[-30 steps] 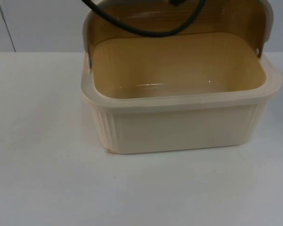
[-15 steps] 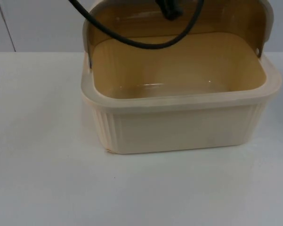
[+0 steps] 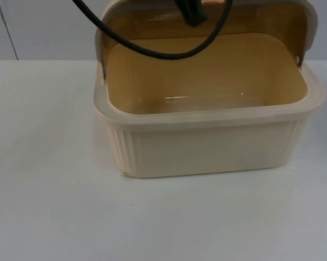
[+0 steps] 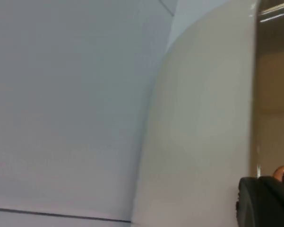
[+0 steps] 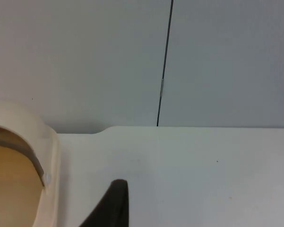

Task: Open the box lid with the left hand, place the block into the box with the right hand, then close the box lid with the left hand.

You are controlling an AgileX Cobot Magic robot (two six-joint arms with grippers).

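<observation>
The cream ribbed box (image 3: 207, 147) stands on the white table with its amber-lined lid (image 3: 152, 24) raised and leaning back over the rear wall. My left gripper (image 3: 191, 13) is at the lid's upper rim, on the inner side. The left wrist view has the lid's cream outer face (image 4: 198, 132) close up beside my left gripper (image 4: 267, 201). My right gripper (image 5: 114, 203) waits high over the table, right of the box (image 5: 47, 156). What I see of the box's inside is bare amber wall; its floor is hidden by the front wall.
White table top (image 3: 54, 206) spreads in front of and to the left of the box. The grey partition wall (image 3: 43, 27) closes the far side, with a dark seam (image 5: 163, 71) in it.
My left gripper has come down onto the lid's upper rim, and the lid has tipped slightly forward. The box has stayed in place.
</observation>
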